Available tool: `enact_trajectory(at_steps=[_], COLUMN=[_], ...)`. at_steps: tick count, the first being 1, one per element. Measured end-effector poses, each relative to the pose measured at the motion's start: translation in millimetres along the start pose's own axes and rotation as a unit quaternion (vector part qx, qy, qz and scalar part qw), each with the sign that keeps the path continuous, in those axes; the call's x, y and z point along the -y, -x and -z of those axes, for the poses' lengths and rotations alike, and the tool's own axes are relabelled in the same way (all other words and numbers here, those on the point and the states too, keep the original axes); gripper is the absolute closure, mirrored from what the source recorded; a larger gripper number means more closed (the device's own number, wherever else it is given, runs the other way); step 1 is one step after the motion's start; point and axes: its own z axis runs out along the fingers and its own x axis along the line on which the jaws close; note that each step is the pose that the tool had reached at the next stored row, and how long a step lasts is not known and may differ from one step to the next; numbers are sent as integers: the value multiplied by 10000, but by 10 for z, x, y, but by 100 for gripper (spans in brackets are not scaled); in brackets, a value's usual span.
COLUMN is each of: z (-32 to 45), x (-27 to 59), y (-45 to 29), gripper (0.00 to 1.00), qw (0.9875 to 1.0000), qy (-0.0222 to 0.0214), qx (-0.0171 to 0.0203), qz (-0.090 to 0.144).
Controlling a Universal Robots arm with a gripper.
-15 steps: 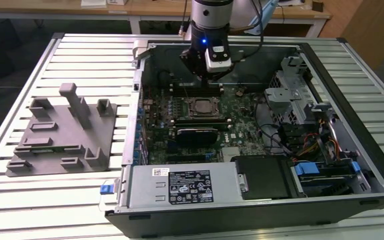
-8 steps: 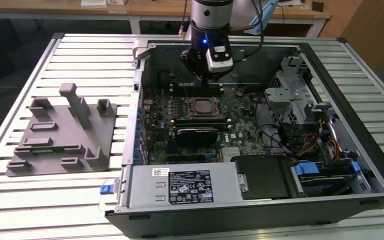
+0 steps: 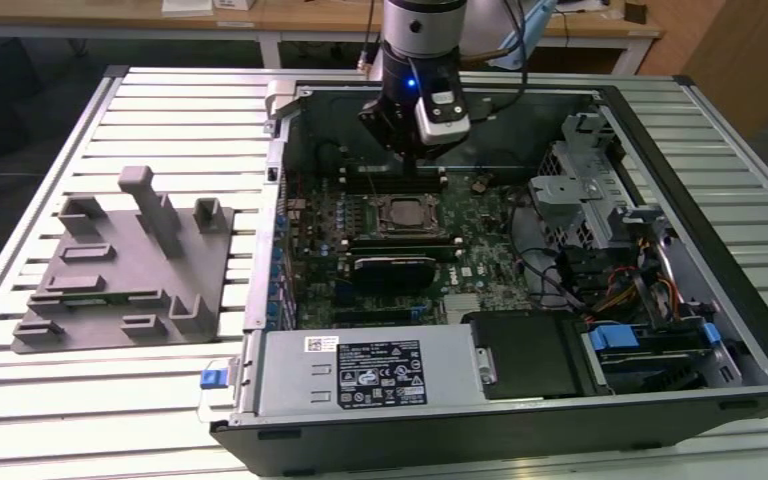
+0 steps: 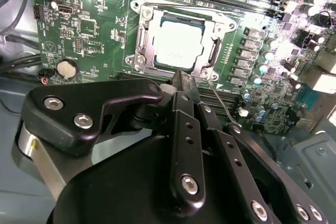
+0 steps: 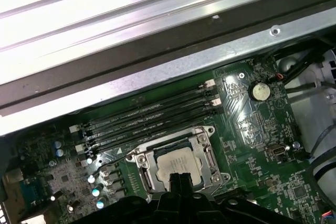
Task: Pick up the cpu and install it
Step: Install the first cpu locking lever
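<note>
Now hanging the gripper [image 3: 411, 152] low inside the open computer case [image 3: 758, 330], over the green motherboard [image 3: 484, 255] and toward the case's far wall in the exterior view. Pressing the two black fingers [image 4: 184, 129] together at their tips, with nothing clamped between them, only a thin seam dividing them in both wrist views. Pointing those tips at the near edge of the metal socket frame [image 4: 137, 43], just beside a thin metal lever [image 4: 220, 103]; not being able to tell whether tips and frame are touching. Finding the cpu [image 4: 178, 44] lying flat inside that frame, silvery top facing up and glaring under the light, apart from the fingers. Seeing the same cpu [image 5: 178, 163] in the first wrist view next to a row of long dark memory slots [image 5: 147, 119], with a round coin battery [image 5: 258, 91] further off on the board. Leaving the grey plastic tray [image 3: 117, 270] with its upright posts on the slatted table [image 3: 157, 110], well apart from the case on the exterior view's left.
</note>
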Motion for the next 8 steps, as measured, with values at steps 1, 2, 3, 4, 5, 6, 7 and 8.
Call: enact_trajectory(at_steps=[1,2,3,4,5,6,7,8], z=[0,0,0,0,0,-1,-1,-1], x=[0,0,0,0,0,0,0,0], y=[0,0,0,0,0,0,0,0], gripper=[89,89,89,89,89,89,89,89], qw=[10000,10000,10000,9999,9998,9996,9994,9991], qy=[1,2,3,4,5,8,10,12], qx=[-1,-2,-2,-3,-5,-6,-8,-10], qz=[30,61,97,142,203,274,351,435])
